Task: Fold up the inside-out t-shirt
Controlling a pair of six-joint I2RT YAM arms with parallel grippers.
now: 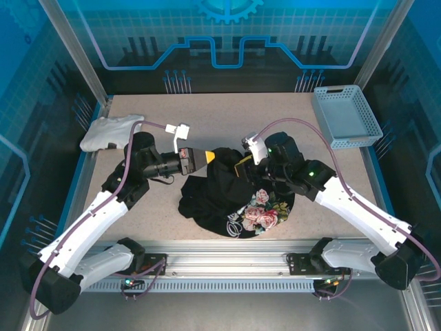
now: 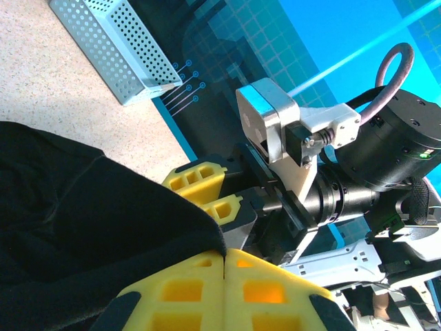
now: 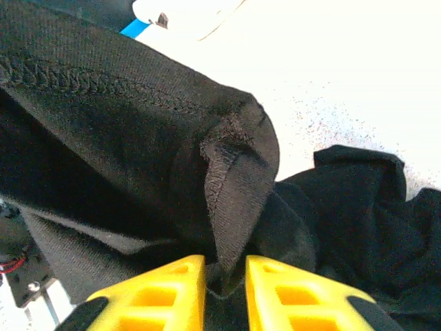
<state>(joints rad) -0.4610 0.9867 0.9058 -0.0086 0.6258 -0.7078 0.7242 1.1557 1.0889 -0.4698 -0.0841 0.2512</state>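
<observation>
the inside-out t-shirt (image 1: pixel 231 196) lies bunched on the speckled table (image 1: pixel 207 110), well to the left of the grey perforated bin (image 1: pixel 344 116) and nearer the arm bases than the bin is. its pink-and-white floral print and white script face up on the side of the heap farthest from the bin's row. the upper part of the shirt, the part closest to the bin's level, is pulled up between the two arms. the left gripper (image 1: pixel 209 157) is on the shirt's side away from the bin, its yellow fingers pressed fully together with the black cloth's edge pinched at their tips. the right gripper (image 1: pixel 241 167) is on the side toward the bin, jaws drawn in to a narrow gap that is filled by a hemmed, stitched fold of the black cloth, still closing on that fold. a smaller white garment (image 1: pixel 110 131) sits far across the table from the bin, apart from the shirt.
</observation>
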